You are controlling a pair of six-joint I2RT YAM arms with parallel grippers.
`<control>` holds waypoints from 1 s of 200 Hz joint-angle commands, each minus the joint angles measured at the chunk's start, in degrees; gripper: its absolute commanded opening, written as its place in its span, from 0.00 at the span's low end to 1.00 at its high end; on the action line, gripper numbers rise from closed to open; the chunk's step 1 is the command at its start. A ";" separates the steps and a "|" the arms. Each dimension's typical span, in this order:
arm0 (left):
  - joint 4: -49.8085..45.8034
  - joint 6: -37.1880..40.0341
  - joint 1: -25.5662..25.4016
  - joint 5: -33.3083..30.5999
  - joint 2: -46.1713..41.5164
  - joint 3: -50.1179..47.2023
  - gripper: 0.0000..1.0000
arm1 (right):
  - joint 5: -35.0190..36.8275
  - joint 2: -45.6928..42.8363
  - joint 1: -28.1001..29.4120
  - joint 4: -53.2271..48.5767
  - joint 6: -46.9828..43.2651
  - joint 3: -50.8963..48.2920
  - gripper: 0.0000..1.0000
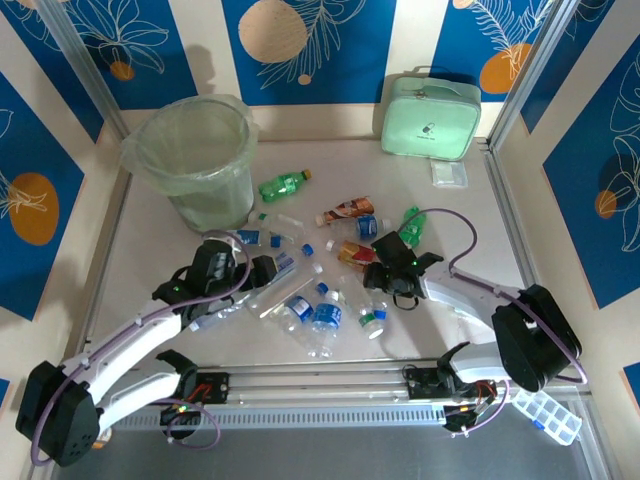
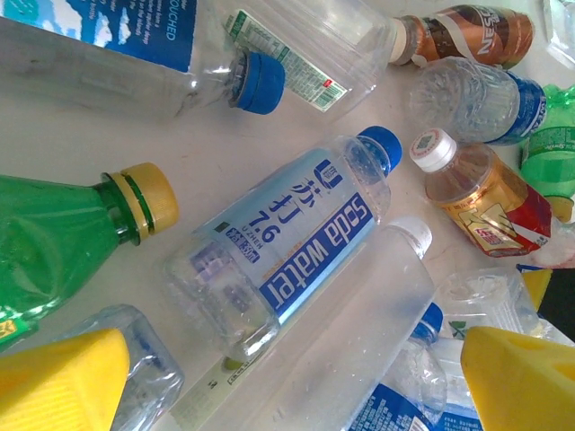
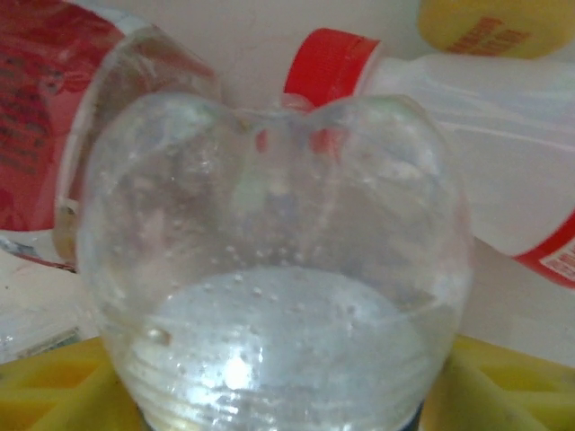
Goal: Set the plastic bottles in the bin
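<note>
Clear bottle (image 3: 269, 269): closest to the right wrist lens, base toward the camera, its wall dented inward at the top, lying between the right fingers (image 3: 54, 395).
Right gripper (image 3: 278, 395): a yellow pad shows at each lower side of the clear bottle; I cannot tell whether the pads pinch it or only flank it.
Past the right fingers: a red-capped bottle (image 3: 334, 63) with a pale body lies crosswise, and a red-labelled bottle (image 3: 54, 117) lies off to the left.
Left gripper (image 2: 287, 386): fingers spread wide with nothing pinched; the yellow fingertips (image 2: 63, 382) sit at the two lower corners of the left wrist view.
Between the left fingers: a soda water bottle (image 2: 287, 242) with a blue cap lies on its side, and a long clear bottle (image 2: 350, 332) lies alongside, touching it.
Beyond the left fingertip: a green bottle (image 2: 54, 242) with a yellow cap lies flat.
Beyond the other fingertip: a tea bottle (image 2: 481, 193) with a white cap, and farther on a brown bottle (image 2: 467, 31).
Top view, grippers: the left gripper (image 1: 275, 272) and the right gripper (image 1: 378, 272) are low over the scattered bottles, near each other.
Bin (image 1: 205, 195): upright, bag-lined, beyond the left fingers toward the far left corner of the table (image 1: 480, 230), apart from both grippers.
Mint-green case (image 1: 430, 118): well beyond the right fingers, against the back wall.
</note>
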 commanded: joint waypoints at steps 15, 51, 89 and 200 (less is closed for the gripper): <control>2.09 0.62 -1.16 0.74 0.46 -0.61 0.95 | 1.07 -1.23 0.18 1.70 -0.03 0.51 0.59; 2.14 0.72 -1.43 -0.73 -0.51 -0.98 0.94 | 3.23 -5.81 1.22 1.89 -0.99 -0.60 0.54; -0.09 -0.27 -1.42 -3.76 -1.10 -0.83 0.94 | 6.60 -13.48 5.37 1.97 -5.27 -0.37 0.49; 3.91 2.24 -1.43 -6.79 -32.32 -10.34 0.93 | -6.02 -11.98 15.09 14.90 -12.80 19.51 0.49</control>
